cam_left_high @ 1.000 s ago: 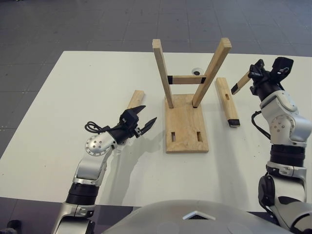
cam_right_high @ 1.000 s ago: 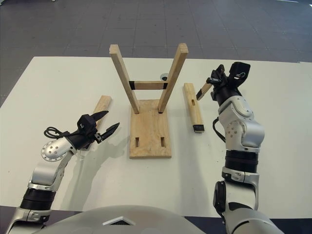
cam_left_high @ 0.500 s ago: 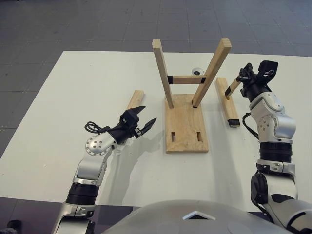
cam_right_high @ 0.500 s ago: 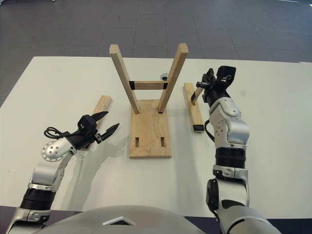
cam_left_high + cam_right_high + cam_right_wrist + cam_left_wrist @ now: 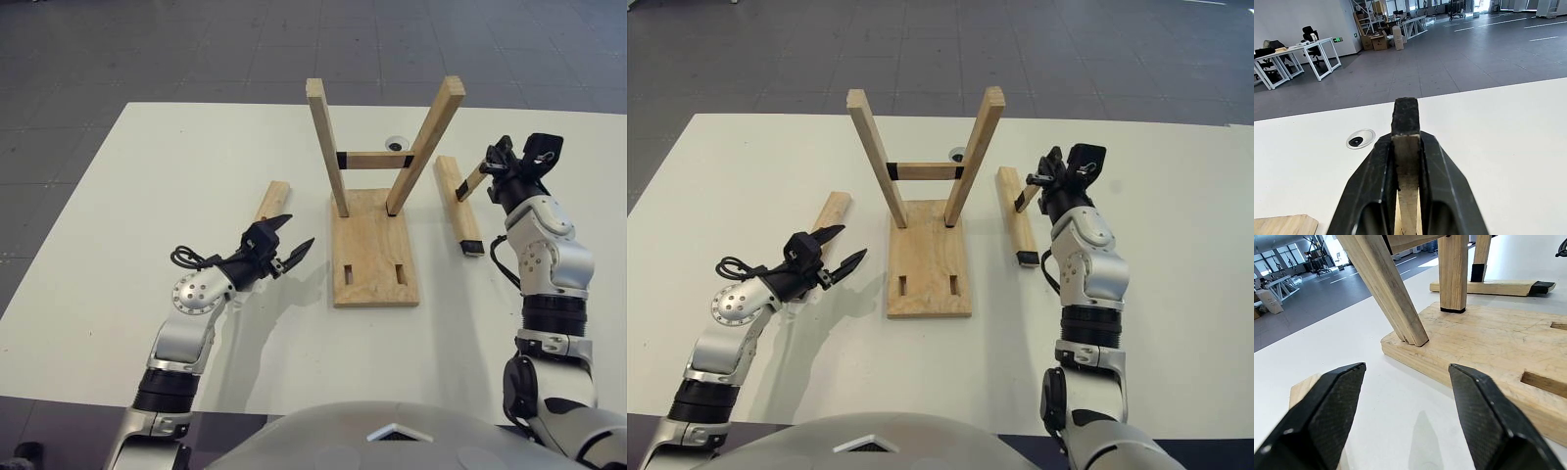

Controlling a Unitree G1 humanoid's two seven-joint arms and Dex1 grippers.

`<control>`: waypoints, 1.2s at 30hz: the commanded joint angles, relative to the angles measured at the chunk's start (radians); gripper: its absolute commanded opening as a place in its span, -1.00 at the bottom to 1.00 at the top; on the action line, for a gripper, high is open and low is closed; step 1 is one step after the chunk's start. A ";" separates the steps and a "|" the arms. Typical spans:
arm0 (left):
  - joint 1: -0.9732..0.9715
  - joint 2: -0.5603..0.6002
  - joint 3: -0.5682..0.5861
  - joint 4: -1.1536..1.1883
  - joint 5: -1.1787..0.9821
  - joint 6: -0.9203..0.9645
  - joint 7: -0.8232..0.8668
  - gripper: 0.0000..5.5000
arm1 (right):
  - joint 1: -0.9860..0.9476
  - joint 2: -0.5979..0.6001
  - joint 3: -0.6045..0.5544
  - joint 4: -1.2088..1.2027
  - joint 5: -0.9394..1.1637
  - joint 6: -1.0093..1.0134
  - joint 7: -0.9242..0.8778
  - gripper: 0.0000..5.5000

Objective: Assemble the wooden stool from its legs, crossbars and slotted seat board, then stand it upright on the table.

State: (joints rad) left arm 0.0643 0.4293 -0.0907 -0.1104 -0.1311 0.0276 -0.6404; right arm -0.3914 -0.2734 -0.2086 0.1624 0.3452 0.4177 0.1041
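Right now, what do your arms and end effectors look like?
Both arms are rounded silver-grey shells with black joints. The left arm has a holed round disc at the wrist and a looped black cable; a second black cable runs beside the right arm. The left end effector and right end effector are black with two tapered fingers; the left's are cross-hatched.

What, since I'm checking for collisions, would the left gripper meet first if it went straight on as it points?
Probably the seat board, at its edge by the foot of the nearer leg; the open left gripper faces it, depth unclear.
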 commanded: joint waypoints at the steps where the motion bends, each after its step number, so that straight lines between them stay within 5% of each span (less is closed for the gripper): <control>1: -0.003 -0.001 -0.008 0.004 0.011 -0.005 0.003 0.15 | -0.030 0.012 0.027 0.136 -0.045 -0.021 0.023 -0.85; 13: 0.004 -0.005 -0.009 -0.004 0.010 0.002 0.016 0.15 | 0.151 0.070 0.078 0.116 -0.110 -0.077 0.024 -0.85; 24: 0.010 -0.007 -0.003 -0.002 0.009 0.002 0.025 0.15 | 0.377 0.019 0.049 -0.488 0.037 0.354 -0.008 -0.85; 36: 0.013 0.002 0.002 0.001 0.010 -0.002 0.023 0.15 | 0.309 0.011 0.110 -0.418 -0.066 0.372 -0.048 -0.85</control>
State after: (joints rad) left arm 0.0756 0.4207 -0.0957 -0.1104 -0.1312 0.0287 -0.6201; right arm -0.1389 -0.2741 -0.1074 -0.3143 0.2978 0.7287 0.0704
